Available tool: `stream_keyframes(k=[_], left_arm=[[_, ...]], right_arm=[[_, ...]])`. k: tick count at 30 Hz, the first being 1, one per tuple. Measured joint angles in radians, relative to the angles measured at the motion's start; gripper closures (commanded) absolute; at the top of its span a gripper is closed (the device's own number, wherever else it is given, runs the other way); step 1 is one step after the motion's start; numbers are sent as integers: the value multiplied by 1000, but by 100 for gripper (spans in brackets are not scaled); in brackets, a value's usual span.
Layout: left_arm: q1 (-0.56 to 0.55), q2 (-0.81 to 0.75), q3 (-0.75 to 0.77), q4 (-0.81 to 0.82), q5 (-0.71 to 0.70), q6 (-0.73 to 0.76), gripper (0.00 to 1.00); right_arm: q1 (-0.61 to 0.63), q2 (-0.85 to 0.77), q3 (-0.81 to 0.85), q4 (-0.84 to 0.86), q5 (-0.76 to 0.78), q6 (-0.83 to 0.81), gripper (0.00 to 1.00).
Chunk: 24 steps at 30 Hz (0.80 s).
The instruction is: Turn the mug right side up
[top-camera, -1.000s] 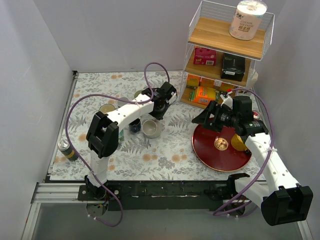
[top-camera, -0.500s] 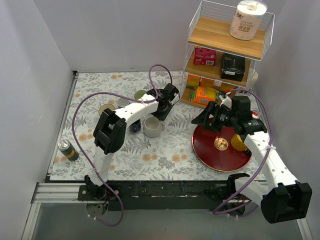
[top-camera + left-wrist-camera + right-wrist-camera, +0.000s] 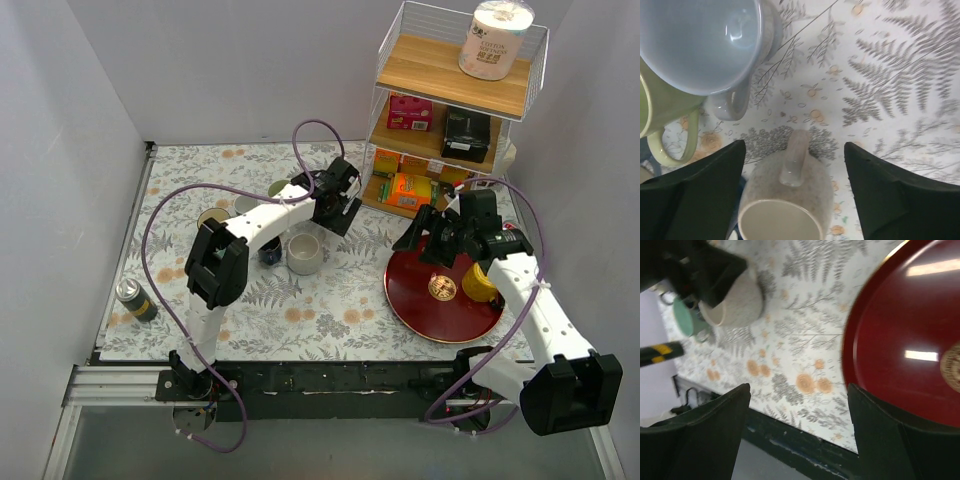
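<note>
The speckled beige mug (image 3: 304, 253) stands on the floral table mat with its mouth facing up. In the left wrist view this mug (image 3: 790, 200) sits between and below the two black fingers, its handle pointing toward the camera. My left gripper (image 3: 336, 206) (image 3: 795, 146) hangs open just behind and above it, touching nothing. Over the left edge of the red plate (image 3: 445, 292) my right gripper (image 3: 425, 236) (image 3: 799, 387) is open and empty. The right wrist view shows the mug (image 3: 735, 302) at upper left.
A pale blue mug (image 3: 695, 40) and a green mug (image 3: 660, 115) stand close behind the beige one. A dark blue cup (image 3: 268, 252) sits at its left. A can (image 3: 135, 298) stands at the near left. A wire shelf (image 3: 450, 110) fills the back right.
My left gripper has opened and let go of the mug, which now stands on the mat. The gripper has drawn back toward the far side. The right arm shifted slightly.
</note>
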Motion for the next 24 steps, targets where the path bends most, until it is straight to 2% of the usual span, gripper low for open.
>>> stream_keyframes(k=[3, 7, 11, 15, 19, 24], left_arm=[[-1, -36, 3, 29, 47, -22, 7], [-17, -142, -11, 80, 100, -52, 2], [-37, -314, -84, 154, 162, -84, 2], [-46, -474, -183, 230, 236, -122, 2], [-46, -597, -292, 283, 320, -171, 2], [-46, -672, -405, 311, 391, -215, 2]], right_arm=[[0, 55, 68, -86, 142, -39, 15], [-2, 86, 129, -174, 386, -80, 10], [-16, 80, 155, -230, 585, -106, 4], [-88, 78, 158, -281, 751, -122, 1], [-171, 47, 126, -270, 848, -147, 2], [-275, -13, 43, -206, 864, -187, 2]])
